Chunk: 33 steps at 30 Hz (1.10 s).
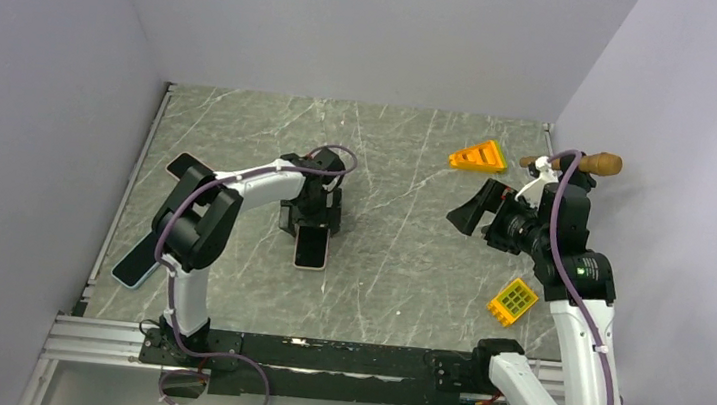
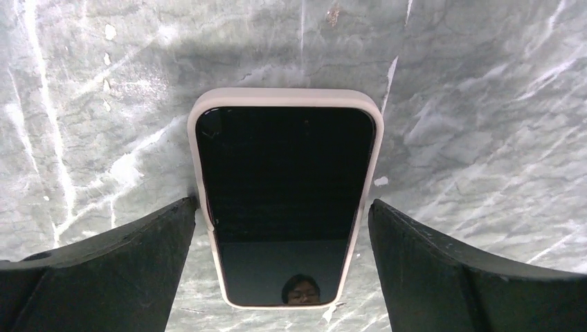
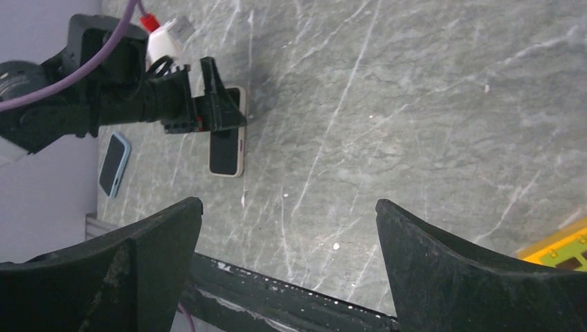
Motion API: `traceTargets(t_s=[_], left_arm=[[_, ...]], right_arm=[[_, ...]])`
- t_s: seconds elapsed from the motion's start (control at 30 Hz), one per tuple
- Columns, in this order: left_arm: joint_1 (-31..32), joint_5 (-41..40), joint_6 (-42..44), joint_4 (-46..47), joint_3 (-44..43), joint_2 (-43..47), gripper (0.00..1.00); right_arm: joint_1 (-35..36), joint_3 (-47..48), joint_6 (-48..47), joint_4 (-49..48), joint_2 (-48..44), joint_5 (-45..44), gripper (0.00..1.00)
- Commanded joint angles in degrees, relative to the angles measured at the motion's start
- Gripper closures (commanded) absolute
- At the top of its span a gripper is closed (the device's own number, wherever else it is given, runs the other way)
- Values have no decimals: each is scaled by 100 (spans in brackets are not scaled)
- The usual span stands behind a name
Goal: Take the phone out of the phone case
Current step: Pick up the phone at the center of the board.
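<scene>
Phone (image 2: 285, 173), screen up in its phone case (image 2: 284, 97), lies on the worktop (image 2: 484, 104), straddled by the spread left pincer (image 2: 282, 207); case edges should be gripped squarely. Right pincer (image 3: 287, 207) is spread, well apart.

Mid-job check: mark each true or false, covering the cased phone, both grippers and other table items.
1. The left gripper is open, straddling the phone. True.
2. The phone lies screen down. False: its dark screen faces up.
3. The phone is out of its case. False: the pale case wraps it.
4. The right gripper holds the yellow block. False: it is open and empty; the yellow block lies on the table.
5. A blue-cased phone lies near the table's left edge. True.
</scene>
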State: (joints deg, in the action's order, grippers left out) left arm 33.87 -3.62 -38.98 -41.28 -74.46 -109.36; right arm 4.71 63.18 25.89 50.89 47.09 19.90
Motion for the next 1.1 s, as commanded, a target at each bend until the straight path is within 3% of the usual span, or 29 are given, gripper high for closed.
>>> traceTargets(t_s=[0.0, 0.17, 0.37, 0.63, 0.73, 0.8, 1.07], left_arm=[[141, -351, -246, -227, -95, -378, 0], [143, -271, -298, -160, -26, -511, 3], [146, -384, -303, -125, 169, -514, 17], [142, -420, -238, 57, 503, -166, 56], [138, -354, -207, 217, 716, 153, 77], [133, -170, -211, 512, 981, 572, 97], [112, 250, -593, 1026, 1613, 1822, 100]], right_arm=[[18, -93, 364, 111, -72, -612, 0], [19, -181, 441, 221, 2, -686, 0], [21, -76, 325, 184, -7, -494, 0], [36, -198, 105, 205, 151, -238, 0], [127, -370, 61, 186, 231, -251, 0], [224, -478, 69, 155, 264, -322, 0], [829, -992, 306, -294, 533, -517, 0]])
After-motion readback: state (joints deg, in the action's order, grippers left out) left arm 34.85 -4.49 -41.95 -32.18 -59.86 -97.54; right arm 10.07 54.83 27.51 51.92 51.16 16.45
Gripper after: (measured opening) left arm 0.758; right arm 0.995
